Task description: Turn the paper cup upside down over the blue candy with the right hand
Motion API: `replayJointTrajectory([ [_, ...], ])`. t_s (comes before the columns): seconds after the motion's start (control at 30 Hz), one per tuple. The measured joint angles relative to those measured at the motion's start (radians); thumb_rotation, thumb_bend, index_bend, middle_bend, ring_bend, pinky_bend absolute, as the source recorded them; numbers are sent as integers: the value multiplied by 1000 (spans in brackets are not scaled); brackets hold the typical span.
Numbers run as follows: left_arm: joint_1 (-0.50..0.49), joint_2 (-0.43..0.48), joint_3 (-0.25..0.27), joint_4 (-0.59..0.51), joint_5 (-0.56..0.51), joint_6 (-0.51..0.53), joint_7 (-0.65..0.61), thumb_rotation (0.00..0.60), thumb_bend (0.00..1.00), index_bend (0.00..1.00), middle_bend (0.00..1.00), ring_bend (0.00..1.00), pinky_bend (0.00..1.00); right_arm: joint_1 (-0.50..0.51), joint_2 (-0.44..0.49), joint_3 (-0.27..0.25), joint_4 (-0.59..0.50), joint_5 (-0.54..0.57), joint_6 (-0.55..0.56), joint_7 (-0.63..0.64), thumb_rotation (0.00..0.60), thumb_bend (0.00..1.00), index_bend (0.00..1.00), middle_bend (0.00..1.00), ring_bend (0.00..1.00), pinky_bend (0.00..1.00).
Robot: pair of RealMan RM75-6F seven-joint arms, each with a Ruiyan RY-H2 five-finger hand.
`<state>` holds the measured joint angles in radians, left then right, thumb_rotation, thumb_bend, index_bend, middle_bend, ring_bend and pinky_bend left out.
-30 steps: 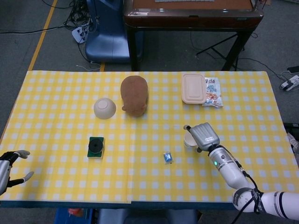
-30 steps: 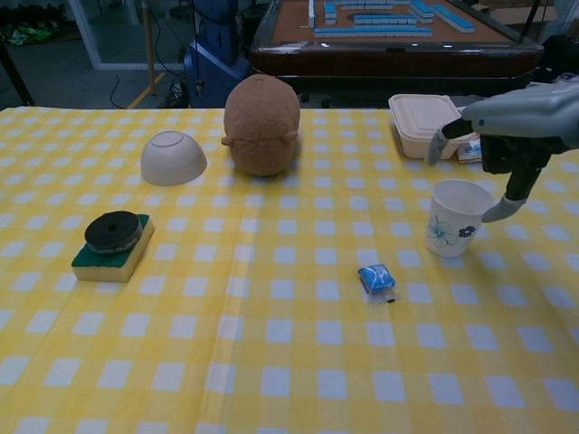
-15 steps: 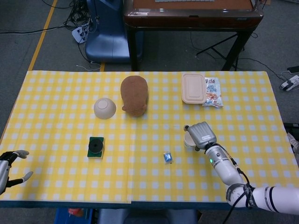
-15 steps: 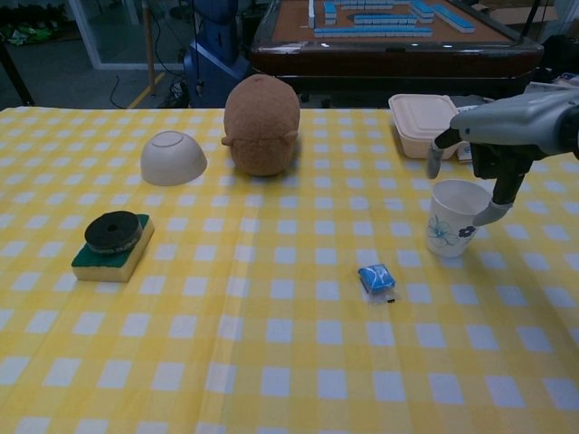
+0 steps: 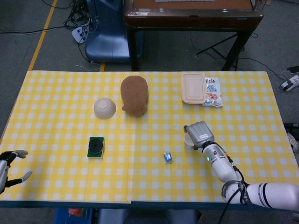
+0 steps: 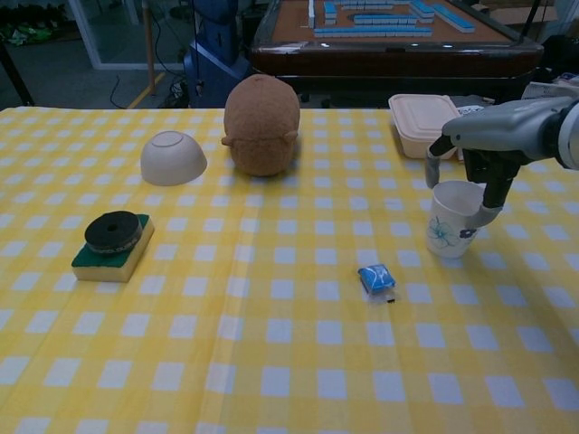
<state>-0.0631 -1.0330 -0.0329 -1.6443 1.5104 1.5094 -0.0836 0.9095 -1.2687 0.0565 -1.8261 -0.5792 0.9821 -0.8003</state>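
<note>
Two robot hands show in the pictures. The right robot hand (image 6: 475,163) is over the paper cup (image 6: 452,219), which stands upright on the bench (image 6: 271,362) with its open mouth up. One finger comes down on the far left side of the cup and another curls against its right side. The fingers are apart around the cup. I cannot tell if they squeeze it yet. From the head view the right robot hand (image 5: 200,134) hides almost all of the cup (image 5: 188,141); only a small bit of it peeks out on the left.

The blue candy (image 6: 376,278) lies flat on the yellow checked cloth, near the cup, a little closer to the robot and off to the left. It does not touch the cup. In the head view the candy (image 5: 168,157) is tiny and its wrapper is hard to make out.

The left robot hand (image 5: 10,164) sits at the left edge of the bench, cut off by the picture edge. Its fingers are spread and hold nothing.

Farther back sit an upside-down bowl (image 6: 173,157), a brown fuzzy lump (image 6: 261,125) and a closed lunch box (image 6: 423,123). A snack bag (image 5: 212,92) lies right beside the box. A green sponge (image 6: 112,248) with a black disc (image 6: 113,231) on top is on the left.
</note>
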Motion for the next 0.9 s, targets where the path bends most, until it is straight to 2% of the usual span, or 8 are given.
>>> replayJointTrajectory([
  [0.2, 1, 1, 0, 0, 1, 2, -1, 600, 137, 451, 439, 351, 523, 0, -6, -5, 13, -23, 3, 23, 600, 1, 457, 1000, 1000, 1000],
  [0.5, 1, 1, 0, 1, 0, -1, 0, 600, 137, 451, 439, 351, 523, -41, 17, -1, 20, -124, -1, 154, 600, 12, 482, 1000, 1000, 1000],
  [0.73, 0, -3, 2, 0, 2, -4, 12, 600, 137, 451, 439, 351, 523, -110, 51, 19, 48, -267, -47, 414, 600, 12, 484, 1000, 1000, 1000],
  [0.9, -2, -5, 3, 0, -1, -11, 22, 600, 137, 451, 439, 351, 523, -167, 63, 35, 102, -403, -92, 670, 600, 12, 484, 1000, 1000, 1000],
])
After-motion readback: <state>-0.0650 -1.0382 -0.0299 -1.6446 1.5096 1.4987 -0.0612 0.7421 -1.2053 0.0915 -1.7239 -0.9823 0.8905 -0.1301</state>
